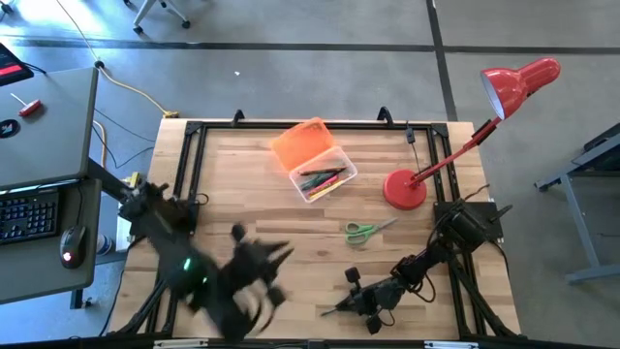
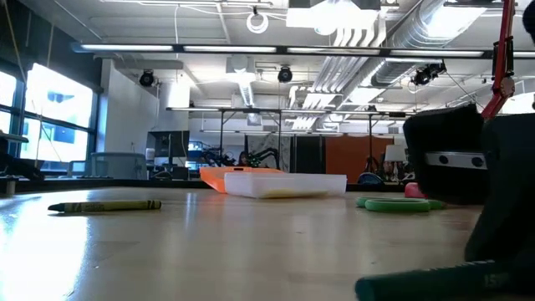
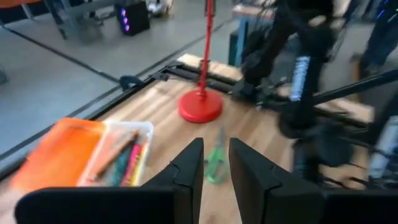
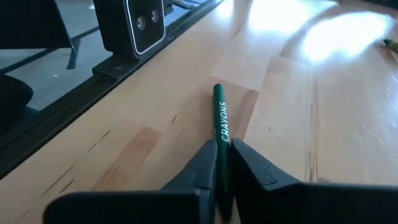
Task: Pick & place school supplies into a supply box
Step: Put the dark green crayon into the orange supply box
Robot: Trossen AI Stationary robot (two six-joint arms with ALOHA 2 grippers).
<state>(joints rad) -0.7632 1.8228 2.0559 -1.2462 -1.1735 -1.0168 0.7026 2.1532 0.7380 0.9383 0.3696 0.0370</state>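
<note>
The right gripper lies low on the table near its front edge, its fingers pressed in on the middle of a dark green crayon that lies flat on the wood. The grip sits near the crayon's middle, but when it lifts, the free ends could still droop, swing or twist out of the pinch; a waxy round barrel slips easily.

The left gripper hangs above the table's left side, its fingers a narrow gap apart with nothing between them. From above that arm is smeared, so I would not swear to exactly where it is. If it swings toward the supply box while the right arm carries across, the two could meet over the middle of the table.

The box stands open near the back centre, its orange lid folded away, a few crayons already inside. The green-handled scissors lie between it and the right arm, and the red lamp stands just beside the box: both sit close to the carry path.

White capitals along the barrel read "CRAYONS".
</note>
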